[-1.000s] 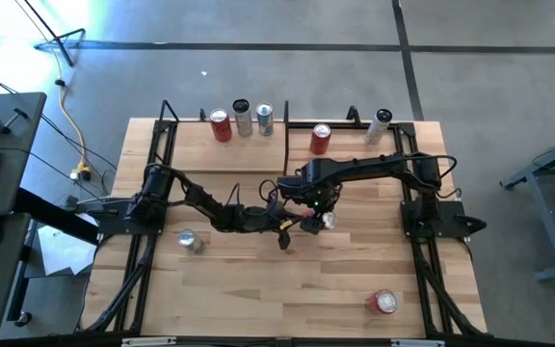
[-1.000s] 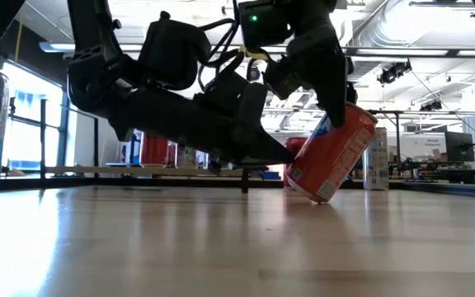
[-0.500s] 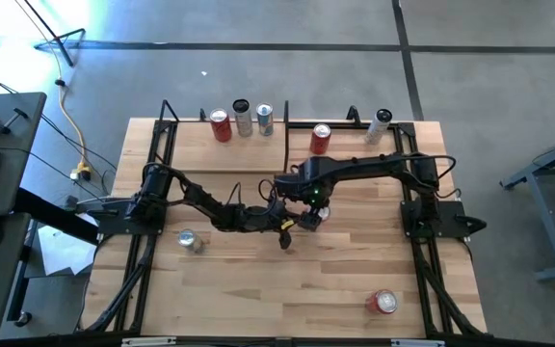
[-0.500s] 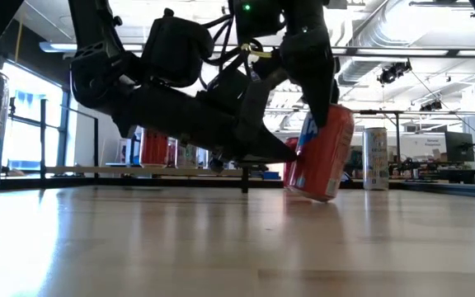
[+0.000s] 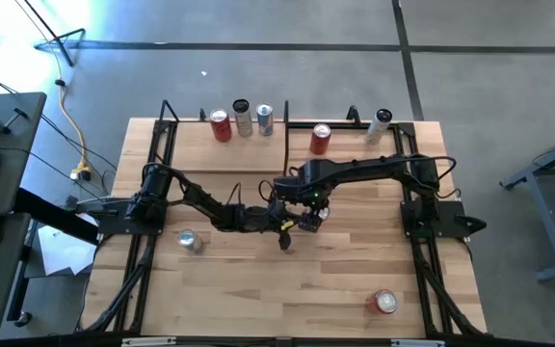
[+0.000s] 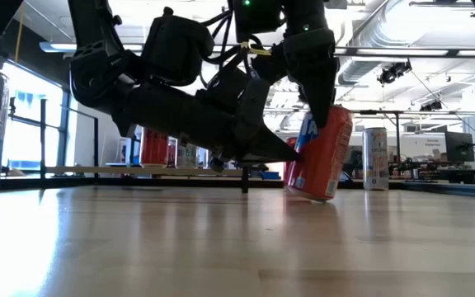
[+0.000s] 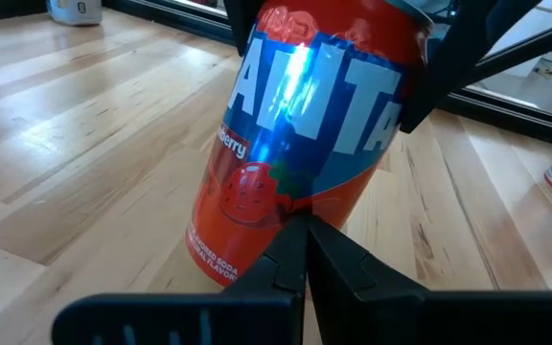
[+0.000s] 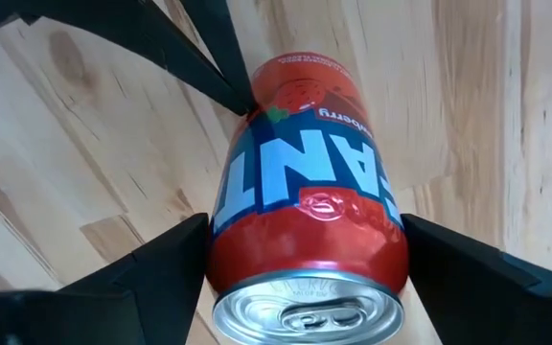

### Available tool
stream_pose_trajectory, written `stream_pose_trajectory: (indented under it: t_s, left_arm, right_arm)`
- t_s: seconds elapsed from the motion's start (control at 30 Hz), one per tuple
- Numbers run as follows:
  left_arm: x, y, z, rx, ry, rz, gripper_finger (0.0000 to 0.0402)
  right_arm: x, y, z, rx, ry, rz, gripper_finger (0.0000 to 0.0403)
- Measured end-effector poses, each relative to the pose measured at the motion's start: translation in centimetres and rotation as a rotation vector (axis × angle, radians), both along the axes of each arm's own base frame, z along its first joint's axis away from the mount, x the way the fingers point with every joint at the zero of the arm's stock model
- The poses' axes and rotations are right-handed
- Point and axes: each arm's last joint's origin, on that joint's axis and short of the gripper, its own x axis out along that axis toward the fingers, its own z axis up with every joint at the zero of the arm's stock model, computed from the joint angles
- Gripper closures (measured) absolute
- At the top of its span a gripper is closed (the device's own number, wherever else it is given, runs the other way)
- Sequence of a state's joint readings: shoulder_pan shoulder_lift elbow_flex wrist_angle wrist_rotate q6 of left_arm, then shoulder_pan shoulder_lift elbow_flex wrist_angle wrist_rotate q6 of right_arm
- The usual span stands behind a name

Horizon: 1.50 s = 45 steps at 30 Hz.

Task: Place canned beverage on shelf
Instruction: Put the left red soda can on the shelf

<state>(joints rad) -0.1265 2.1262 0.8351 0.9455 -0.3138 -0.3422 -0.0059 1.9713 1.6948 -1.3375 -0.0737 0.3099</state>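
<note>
1. Can (image 6: 318, 157): a red soda can sits tilted near the middle of the tabletop (image 5: 258, 289), with only its bottom edge touching the wood.
2. Right jaws (image 8: 305, 251) stand wide open, one finger on each side of the can near its top. I cannot tell if they press it yet.
3. Left jaws (image 7: 307, 251) are shut tight and hold nothing. Their tip rests against the low side of the can, at about 9 o'clock from it seen from above.
4. Shelf (image 5: 224, 120) is at 12 o'clock along the far edge of the tabletop, a bit toward 11. Three cans (image 5: 242, 119) already stand there.
5. Other cans: one lies at 5 o'clock near the front corner (image 5: 384, 302), one at 8 o'clock (image 5: 190, 240), and two stand at 1 o'clock (image 5: 320, 139).
6. Handling, as a guess: the can looks stiff but thin, so a hard squeeze could dent it. It is smooth and shiny, so it may slip or roll.
7. Best hold, I think: grip the round side a little above the middle, not the rim, and stand it straight first.
</note>
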Motion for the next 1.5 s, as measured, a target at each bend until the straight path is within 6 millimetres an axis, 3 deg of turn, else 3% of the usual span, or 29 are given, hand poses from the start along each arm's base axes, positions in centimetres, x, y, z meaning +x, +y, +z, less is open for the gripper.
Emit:
stream_pose_trajectory:
  t_s: [0.57,1.0,1.5]
  left_arm:
    - [0.0,0.1,-0.1,-0.003,0.008,0.005,0.0402]
    - [0.0,0.0,0.0,0.014,0.011,-0.006,0.0402]
    - [-1.6,-1.5,2.3,0.122,0.207,-0.052,0.0401]
  right_arm:
    - [0.1,0.0,0.0,0.003,-0.009,-0.029,0.0088]
    - [0.6,-0.1,0.0,-0.044,-0.071,0.164,0.0088]
    - [1.0,0.0,0.3,-0.048,-0.118,0.160,0.0088]
